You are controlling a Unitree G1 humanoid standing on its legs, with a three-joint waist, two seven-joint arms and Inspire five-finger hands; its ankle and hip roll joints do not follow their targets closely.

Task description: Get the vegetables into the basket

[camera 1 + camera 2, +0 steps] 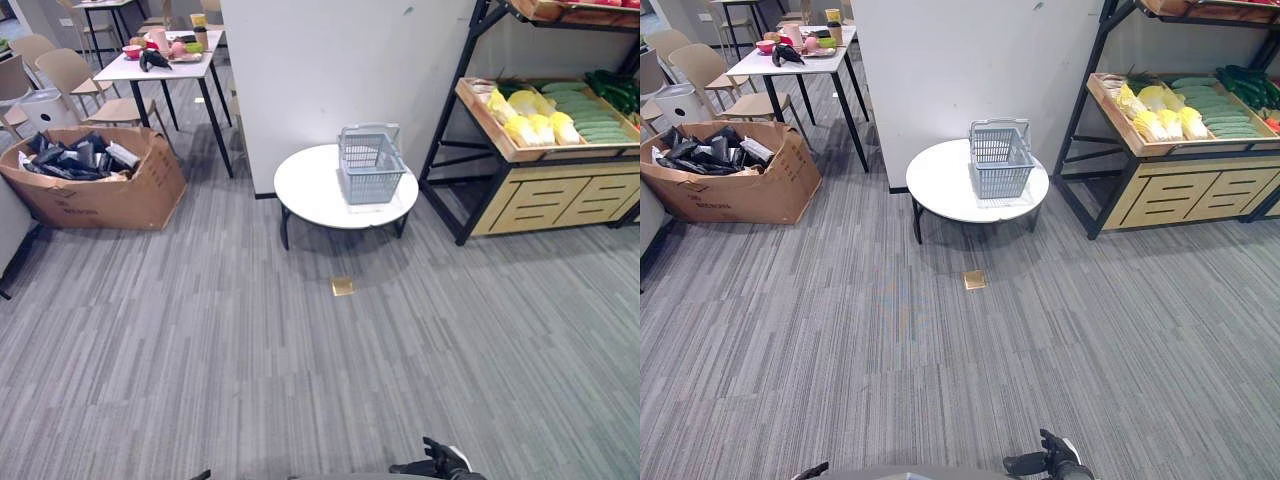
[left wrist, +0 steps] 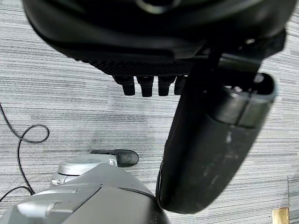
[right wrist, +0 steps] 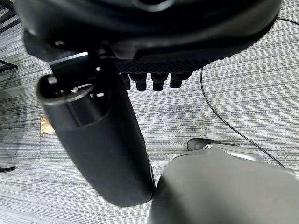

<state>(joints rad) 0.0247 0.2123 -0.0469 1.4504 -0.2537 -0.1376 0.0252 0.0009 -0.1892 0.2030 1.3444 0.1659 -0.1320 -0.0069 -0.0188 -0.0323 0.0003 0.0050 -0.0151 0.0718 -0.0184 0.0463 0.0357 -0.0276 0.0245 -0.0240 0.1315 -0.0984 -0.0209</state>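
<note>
Wrist views: both hands (image 2: 154, 56) (image 3: 149, 51) relaxed, empty.

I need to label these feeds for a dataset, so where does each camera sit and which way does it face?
Left eye view: on the head, looking down and ahead at the basket on the round table and the shelf of vegetables; the right hand shows low.
Right eye view: beside it, same scene.
Left wrist view: on the left arm, looking along the left hand at the carpet.
Right wrist view: on the right arm, looking along its hand at the carpet.
Shared: all four show the brass floor plate.
</note>
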